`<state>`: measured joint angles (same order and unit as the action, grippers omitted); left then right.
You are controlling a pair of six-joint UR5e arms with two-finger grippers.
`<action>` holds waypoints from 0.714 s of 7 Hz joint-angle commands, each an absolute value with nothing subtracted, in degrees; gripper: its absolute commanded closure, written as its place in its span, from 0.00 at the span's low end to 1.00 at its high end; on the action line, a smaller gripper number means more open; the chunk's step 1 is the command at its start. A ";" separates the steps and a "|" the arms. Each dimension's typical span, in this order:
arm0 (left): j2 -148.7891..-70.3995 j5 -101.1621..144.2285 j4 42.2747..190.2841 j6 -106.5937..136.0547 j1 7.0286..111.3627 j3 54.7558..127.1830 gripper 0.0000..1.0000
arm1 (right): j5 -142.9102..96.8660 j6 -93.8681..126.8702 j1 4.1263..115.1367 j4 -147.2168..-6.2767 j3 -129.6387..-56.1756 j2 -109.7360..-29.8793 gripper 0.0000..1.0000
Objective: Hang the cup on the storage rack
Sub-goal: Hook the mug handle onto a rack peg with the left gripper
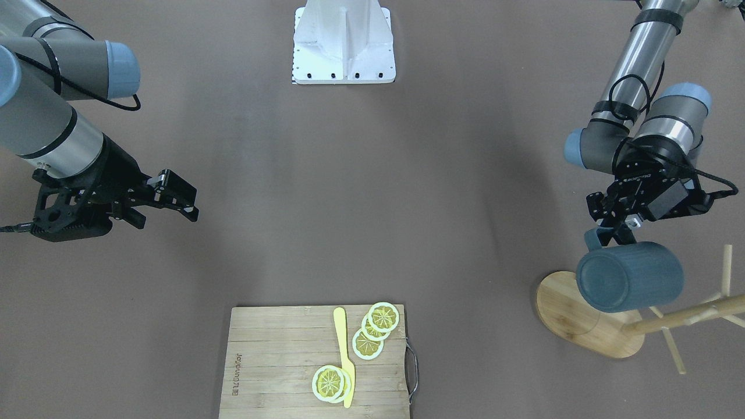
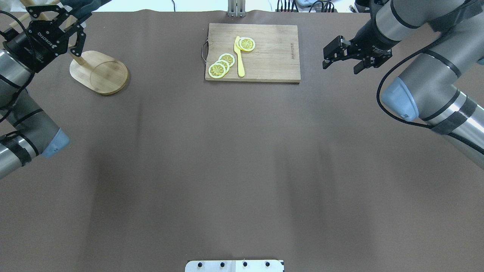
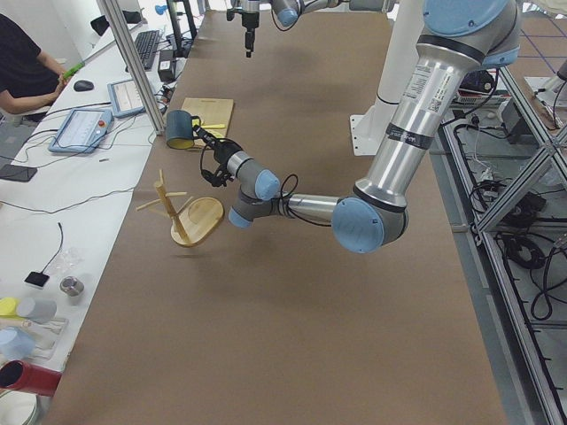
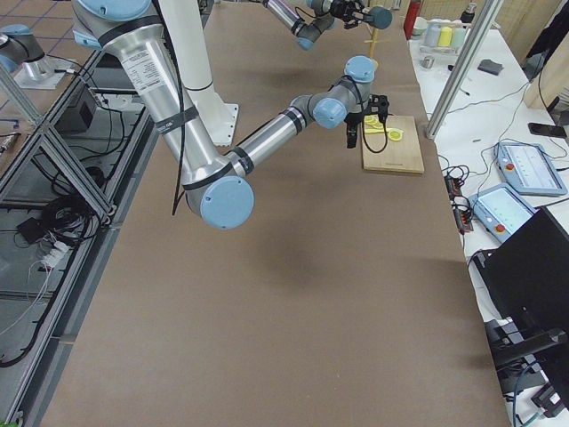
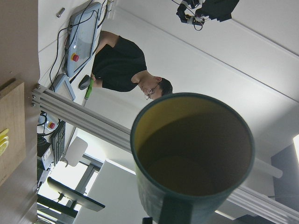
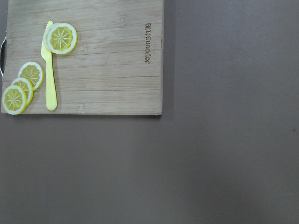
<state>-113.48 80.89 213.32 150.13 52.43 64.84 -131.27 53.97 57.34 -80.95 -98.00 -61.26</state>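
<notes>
Brown worktop [image 2: 242, 170] is lying under both arms as the left gripper [image 1: 611, 235], fingers clamped on the handle [image 1: 592, 238], is holding the cup [image 1: 631, 276] in the air over the rack [image 1: 561, 308], which is standing near the corner at the robot's far left. The cup is lying on its side, long axis roughly level, with the pegs [image 1: 726, 267] just beside it; the handle likely needs guiding onto one. The right gripper [image 2: 341, 66], fingers apart, is hanging well apart to the right of the board [image 2: 264, 60].
</notes>
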 commanded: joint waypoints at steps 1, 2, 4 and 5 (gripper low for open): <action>-115.04 79.81 212.96 150.21 53.00 62.06 1.00 | -130.87 54.05 57.04 -80.95 -98.00 -61.26 0.00; -115.74 79.46 212.52 150.12 53.43 60.31 1.00 | -130.87 54.05 57.04 -80.95 -98.09 -61.26 0.00; -116.19 79.45 209.98 150.12 54.05 59.59 1.00 | -130.61 53.97 56.78 -80.95 -98.00 -61.17 0.00; -116.19 79.45 209.88 150.20 54.49 59.24 1.00 | -130.61 53.96 56.78 -80.95 -98.00 -61.17 0.00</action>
<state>-116.11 79.45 210.48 150.14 53.99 59.67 -130.70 53.99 56.84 -80.95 -98.01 -61.20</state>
